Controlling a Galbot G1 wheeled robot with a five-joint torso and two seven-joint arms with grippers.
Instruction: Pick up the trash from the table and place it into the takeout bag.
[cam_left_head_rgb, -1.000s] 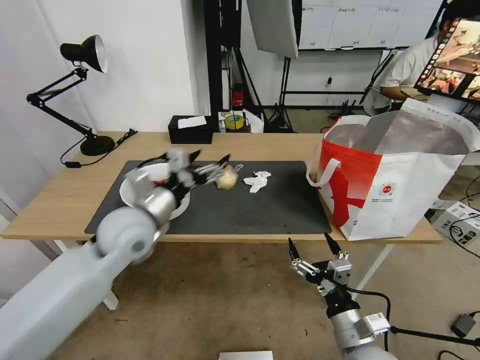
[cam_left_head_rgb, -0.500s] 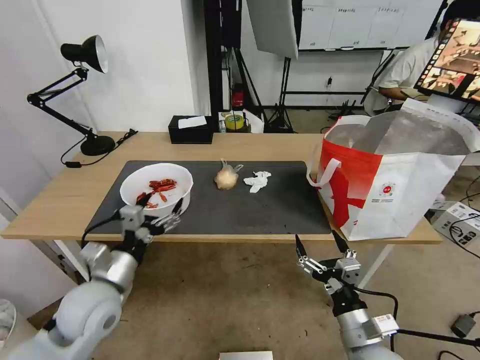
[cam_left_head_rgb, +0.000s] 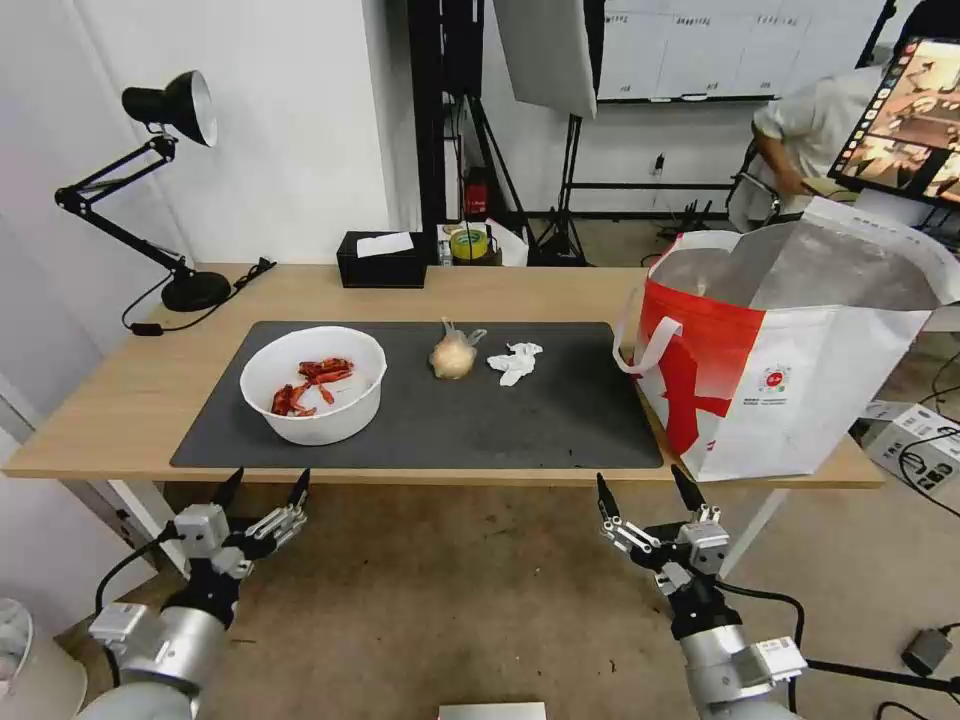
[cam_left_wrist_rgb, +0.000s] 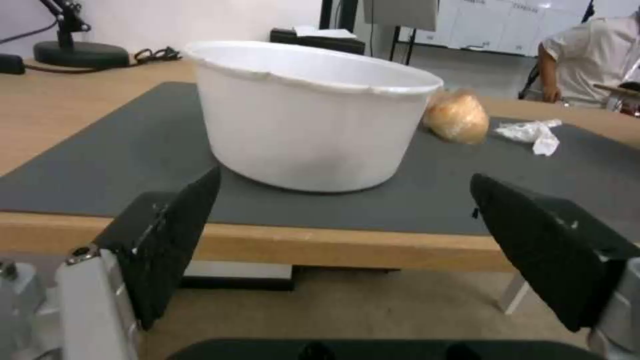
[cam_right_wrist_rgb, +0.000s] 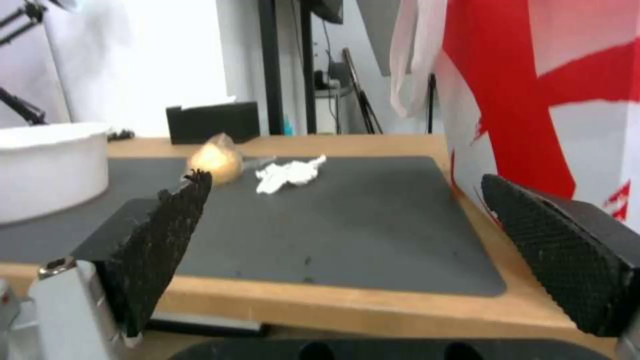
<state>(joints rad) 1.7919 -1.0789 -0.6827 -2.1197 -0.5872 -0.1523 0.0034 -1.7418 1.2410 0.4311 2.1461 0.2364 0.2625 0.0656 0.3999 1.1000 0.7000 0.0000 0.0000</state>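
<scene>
Left gripper (cam_left_head_rgb: 264, 487) withdrawn in front of table (cam_left_head_rgb: 120, 400), bowl (cam_left_head_rgb: 314, 384) ahead

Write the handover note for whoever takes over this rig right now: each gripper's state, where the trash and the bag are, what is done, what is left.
Left gripper: open, empty, in front of the table's front edge, facing the bowl.
Right gripper: open, empty, in front of the table near the takeout bag.
On the dark mat: white bowl of red shells, knotted bag of beige stuff, crumpled tissue.
The takeout bag stands open at the table's right end.
Done: none of these three is bagged; the bag's contents cannot be seen.
Left: bowl, knotted bag and tissue all go into the bag.
</scene>
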